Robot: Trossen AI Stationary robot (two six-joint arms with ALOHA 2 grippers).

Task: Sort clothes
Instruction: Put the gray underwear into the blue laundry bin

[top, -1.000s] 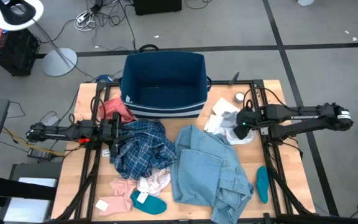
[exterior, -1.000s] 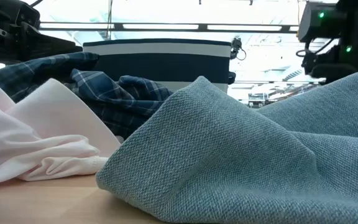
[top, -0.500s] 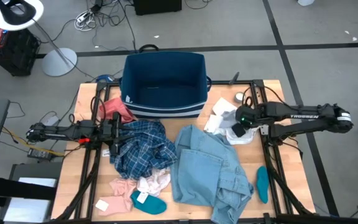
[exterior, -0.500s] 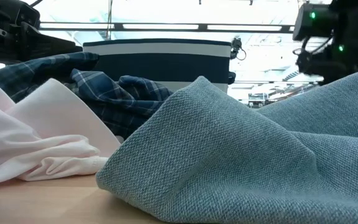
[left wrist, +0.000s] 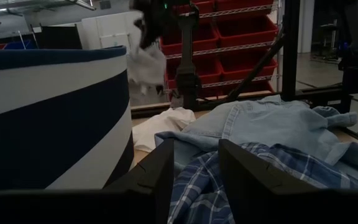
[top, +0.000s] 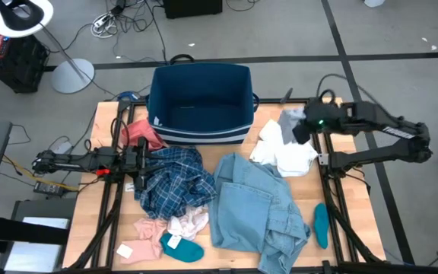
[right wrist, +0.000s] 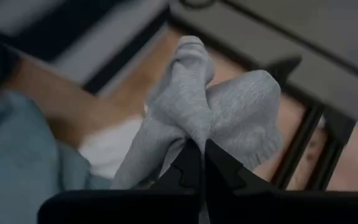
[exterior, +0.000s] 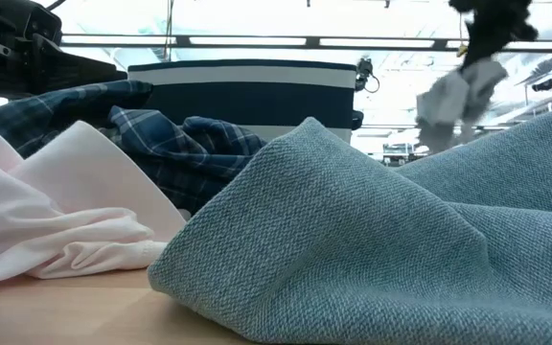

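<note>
My right gripper (top: pixel 303 126) is raised over the table's far right part and is shut on a small grey knit piece (right wrist: pixel 216 106), which also shows in the low view (exterior: pixel 456 94). Below it lie white pieces (top: pixel 286 156). A light blue denim shirt (top: pixel 261 202) lies spread in the middle. A blue plaid shirt (top: pixel 173 179) lies bunched to its left. My left gripper (left wrist: pixel 194 177) is part open and held well above the table beside the plaid shirt, touching nothing. A coral-red piece (top: pixel 144 135) lies by the bin. Pale pink pieces (top: pixel 166 227) and teal socks (top: pixel 182 248) lie near the front. My right gripper pinches a bunched fold of the grey piece (right wrist: pixel 194 138) between its two fingers. The fingers come from the table's right side, slanting down. The piece hangs slack below the fingers (exterior: pixel 468 81), lifted clear of the white pieces and the table.
The dark blue bin with white stripes (top: pixel 200 125) stands open at the far middle of the table. A second teal sock (top: pixel 321 224) lies at the right front. Black rails (top: pixel 333 190) run along the table's sides.
My right gripper has gone up and toward the table's far edge, its arm folding upward. It has drawn the grey piece out of the white pile, and the piece now hangs clear. The white pieces stay on the table, more uncovered than before.
</note>
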